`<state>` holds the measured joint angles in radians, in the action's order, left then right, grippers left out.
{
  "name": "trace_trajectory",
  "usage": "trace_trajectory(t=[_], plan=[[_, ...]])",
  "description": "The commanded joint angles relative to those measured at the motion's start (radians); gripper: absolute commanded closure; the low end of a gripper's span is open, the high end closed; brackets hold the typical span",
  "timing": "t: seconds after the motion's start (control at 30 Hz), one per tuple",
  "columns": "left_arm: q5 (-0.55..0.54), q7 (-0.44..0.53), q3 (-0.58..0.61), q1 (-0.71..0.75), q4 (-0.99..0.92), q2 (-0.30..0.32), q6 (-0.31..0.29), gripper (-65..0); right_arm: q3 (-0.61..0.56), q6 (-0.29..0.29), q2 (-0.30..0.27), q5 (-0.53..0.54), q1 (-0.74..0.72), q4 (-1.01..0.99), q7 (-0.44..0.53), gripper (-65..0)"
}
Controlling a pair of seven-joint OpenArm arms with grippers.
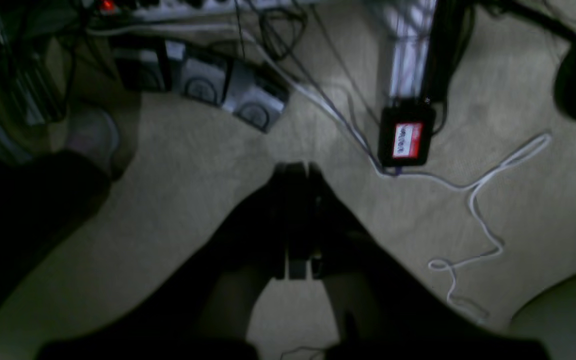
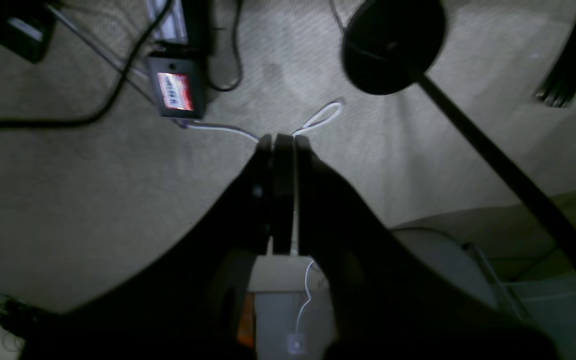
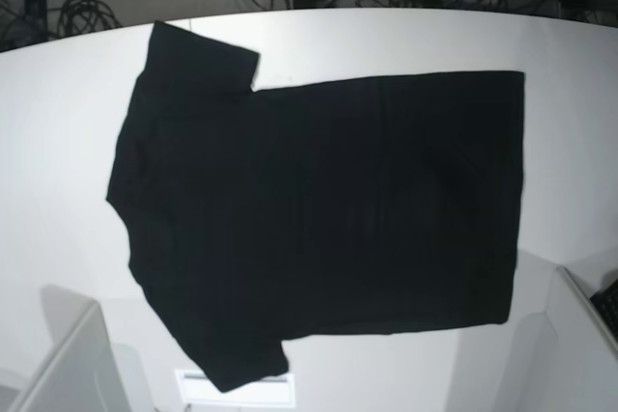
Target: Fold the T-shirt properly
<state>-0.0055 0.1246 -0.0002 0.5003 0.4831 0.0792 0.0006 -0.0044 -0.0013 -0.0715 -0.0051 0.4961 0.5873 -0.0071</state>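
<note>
The left claw (image 1: pixel 295 172) is clenched on nothing, its dark fingers pressed together, and below it lies only beige carpet with cables and a small black box with a red label (image 1: pixel 407 139). The right claw (image 2: pixel 283 142) is likewise clenched and empty, hanging over the same carpeted floor, with a white cord (image 2: pixel 318 117) looping just beyond its tips and a round black stand base (image 2: pixel 393 45) further out. Neither claw is near the T-shirt (image 3: pixel 328 209); it is out of both wrist views, spread flat on the white tabletop (image 3: pixel 58 123) in the base view, plain black side up, collar end toward that view's left and hem toward its right.

Folding has not begun. To start well, both claws should probably swing in over the tabletop, release, and pinch matching points along one long edge, so the fold lands straight.

The cloth looks soft, matte and thin, lying nearly wrinkle-free; its sleeves flare outward. The tabletop is smooth with a curved far edge.
</note>
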Motion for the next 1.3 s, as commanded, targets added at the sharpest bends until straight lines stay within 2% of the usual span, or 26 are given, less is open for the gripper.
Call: trace_trajectory(t=[0.0,0.23,0.3,0.47,0.67,0.87,1.0,1.07,1.17,1.27], plan=[[0.0,0.008,-0.007,0.045,0.039,0.009,0.006,0.0,0.001,-0.003,-0.014,0.003,0.042,0.032,0.0,0.0],[-0.003,0.008,-0.011,0.291,0.345,0.047,0.006,0.0,0.007,-0.003,-0.05,0.006,0.244,0.259,0.0,0.0],[-0.003,0.008,-0.053,0.363,0.44,0.066,0.006,0.0,0.008,-0.003,-0.057,0.007,0.312,0.345,-0.011,0.0],[-0.003,0.01,-0.225,0.528,0.671,0.066,0.006,0.0,0.011,-0.003,-0.063,0.007,0.445,0.587,-0.143,0.0],[-0.024,0.01,-0.372,0.703,0.958,0.061,0.006,0.0,0.116,-0.003,-0.066,0.007,0.534,0.845,-0.278,0.0],[-0.224,0.01,-0.484,0.799,1.232,0.052,0.005,0.0,0.243,-0.003,-0.06,0.007,0.539,1.077,-0.391,0.0],[-0.322,0.002,-0.545,0.802,1.365,0.05,0.005,0.0,0.309,-0.003,-0.057,0.007,0.527,1.267,-0.466,0.0],[-0.385,0.002,-0.561,0.797,1.426,0.052,0.005,0.0,0.341,-0.003,-0.037,0.007,0.496,1.361,-0.508,0.0],[-0.434,0.008,-0.562,0.757,1.494,0.055,0.005,0.0,0.376,-0.003,-0.004,0.007,0.416,1.428,-0.538,0.0],[-0.433,0.01,-0.57,0.674,1.498,0.052,0.005,0.0,0.376,-0.003,0.028,0.007,0.31,1.427,-0.538,0.0]])
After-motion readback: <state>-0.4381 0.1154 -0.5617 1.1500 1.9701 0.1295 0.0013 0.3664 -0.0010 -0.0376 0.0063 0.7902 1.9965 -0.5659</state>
